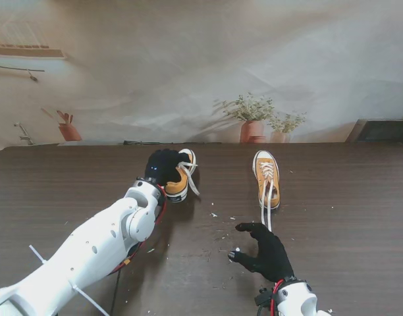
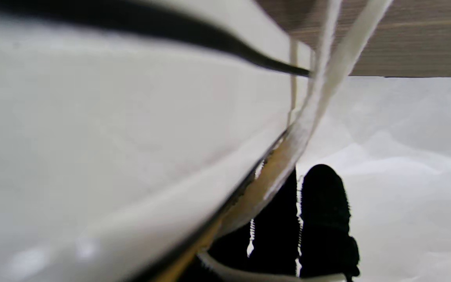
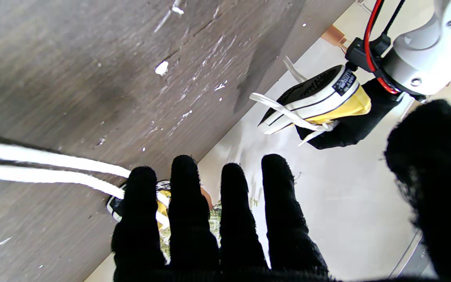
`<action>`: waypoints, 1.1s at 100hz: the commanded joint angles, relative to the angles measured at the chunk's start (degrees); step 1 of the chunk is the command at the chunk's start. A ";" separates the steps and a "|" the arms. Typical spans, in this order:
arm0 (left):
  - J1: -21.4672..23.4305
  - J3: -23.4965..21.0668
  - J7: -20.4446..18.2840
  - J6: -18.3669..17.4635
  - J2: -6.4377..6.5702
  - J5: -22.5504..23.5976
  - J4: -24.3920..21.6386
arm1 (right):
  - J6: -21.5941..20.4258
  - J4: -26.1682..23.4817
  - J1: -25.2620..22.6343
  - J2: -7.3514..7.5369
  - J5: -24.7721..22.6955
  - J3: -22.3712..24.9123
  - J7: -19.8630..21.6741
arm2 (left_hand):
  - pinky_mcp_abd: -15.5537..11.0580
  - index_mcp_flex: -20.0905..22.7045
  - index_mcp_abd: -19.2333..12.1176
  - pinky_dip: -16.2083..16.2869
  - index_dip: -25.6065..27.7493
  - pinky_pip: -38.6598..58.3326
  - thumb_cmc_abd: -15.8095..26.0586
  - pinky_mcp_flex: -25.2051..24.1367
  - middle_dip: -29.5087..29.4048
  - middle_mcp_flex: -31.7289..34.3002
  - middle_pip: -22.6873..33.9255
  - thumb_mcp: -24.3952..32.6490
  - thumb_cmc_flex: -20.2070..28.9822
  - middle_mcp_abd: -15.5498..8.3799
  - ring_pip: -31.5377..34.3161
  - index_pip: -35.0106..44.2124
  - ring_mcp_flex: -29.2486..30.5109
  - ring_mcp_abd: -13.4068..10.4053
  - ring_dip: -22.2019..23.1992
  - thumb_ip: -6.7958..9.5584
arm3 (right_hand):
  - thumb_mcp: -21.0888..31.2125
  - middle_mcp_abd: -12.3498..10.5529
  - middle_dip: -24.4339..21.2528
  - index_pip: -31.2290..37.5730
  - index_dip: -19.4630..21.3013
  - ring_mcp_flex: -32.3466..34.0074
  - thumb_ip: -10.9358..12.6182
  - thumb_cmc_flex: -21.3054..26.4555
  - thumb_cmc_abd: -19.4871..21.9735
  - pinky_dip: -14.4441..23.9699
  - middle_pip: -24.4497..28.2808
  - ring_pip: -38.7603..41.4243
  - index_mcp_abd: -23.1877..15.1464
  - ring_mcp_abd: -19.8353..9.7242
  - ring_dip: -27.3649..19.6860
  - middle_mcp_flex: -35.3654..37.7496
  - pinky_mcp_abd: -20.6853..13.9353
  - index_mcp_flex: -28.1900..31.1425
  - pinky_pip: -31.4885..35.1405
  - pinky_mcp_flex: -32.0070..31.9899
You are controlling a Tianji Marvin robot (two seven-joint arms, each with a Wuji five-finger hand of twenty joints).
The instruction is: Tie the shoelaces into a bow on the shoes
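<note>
A heel patch (image 3: 345,81) on the held shoe (image 3: 319,102) carries lettering too small to read

right hand (image 3: 225,219) spread, laces (image 3: 49,166) beside, shoe (image 3: 319,98) gripped

Overhead stand view; two close wrist views

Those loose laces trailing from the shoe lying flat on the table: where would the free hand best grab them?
Probably at the loose ends of the laces, which trail straight off the right shoe toward me. The open right hand sits right by them, so coming from my near side, pinching across the flat strands, looks easiest.
</note>
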 commanded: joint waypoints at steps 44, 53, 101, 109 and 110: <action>-13.24 13.66 11.05 -8.85 -9.87 -9.63 29.43 | 0.74 0.10 0.34 0.35 0.01 -0.45 1.69 | -1.27 -4.44 -0.63 -1.14 -10.77 -3.96 2.52 -4.46 -1.64 -4.45 1.51 4.27 1.52 -1.22 -3.95 -5.08 -3.92 0.54 -0.95 2.26 | -1.55 0.35 -0.73 -0.35 -0.43 0.81 0.98 0.23 0.01 -0.38 -1.00 0.57 -0.65 -0.09 -0.04 0.61 -0.75 0.11 0.72 -0.21; -11.72 12.46 7.68 -6.88 -8.31 -9.07 25.70 | 0.88 -0.07 0.21 0.33 0.17 -0.36 1.72 | -0.83 -9.47 2.35 -0.18 -14.96 -6.53 3.64 -9.92 -12.86 -16.22 9.15 10.13 -7.65 -0.31 -4.31 -12.19 -10.49 0.21 -2.39 3.35 | -1.49 0.42 -0.72 -0.37 -0.43 0.75 1.01 0.43 -0.03 -0.43 -0.98 0.58 -0.58 -0.05 -0.05 0.59 -0.77 0.02 0.73 -0.22; -6.40 8.95 -13.75 8.23 -0.08 -2.96 6.08 | 0.04 -1.85 -1.46 0.24 1.44 0.73 1.94 | -2.44 -19.47 10.87 -5.14 -21.67 -24.20 -2.21 -29.87 -28.49 -36.93 -3.23 4.01 -23.48 -0.74 -18.84 -31.45 -30.87 -0.08 -5.40 3.27 | -1.14 0.35 -0.71 -0.34 -0.42 0.78 1.03 0.69 -0.35 -0.60 -0.94 0.64 -0.47 -0.01 -0.04 0.60 -0.78 0.07 0.80 -0.24; -5.67 8.35 -17.65 10.59 0.78 -2.89 3.14 | -0.07 -2.02 -1.64 0.23 1.52 0.84 1.93 | -2.50 -20.77 11.50 -7.24 -22.41 -31.65 -1.57 -31.75 -31.24 -38.01 -8.98 1.54 -25.03 -0.82 -24.91 -34.62 -32.83 -0.41 -8.12 3.21 | -1.03 0.30 -0.71 -0.35 -0.42 0.70 1.06 0.82 -0.46 -0.62 -0.96 0.59 -0.42 0.01 -0.05 0.54 -0.84 0.04 0.80 -0.25; -5.59 8.27 -18.14 10.81 0.86 -2.94 2.81 | -0.09 -2.04 -1.66 0.23 1.53 0.85 1.92 | -2.41 -20.92 11.50 -7.70 -22.51 -33.10 -1.54 -31.81 -31.50 -38.21 -9.74 1.22 -25.15 -0.81 -26.05 -35.07 -32.83 -0.37 -8.67 3.22 | -1.01 0.35 -0.70 -0.35 -0.42 0.73 1.06 0.84 -0.48 -0.63 -0.94 0.61 -0.40 0.04 -0.05 0.58 -0.84 0.04 0.79 -0.27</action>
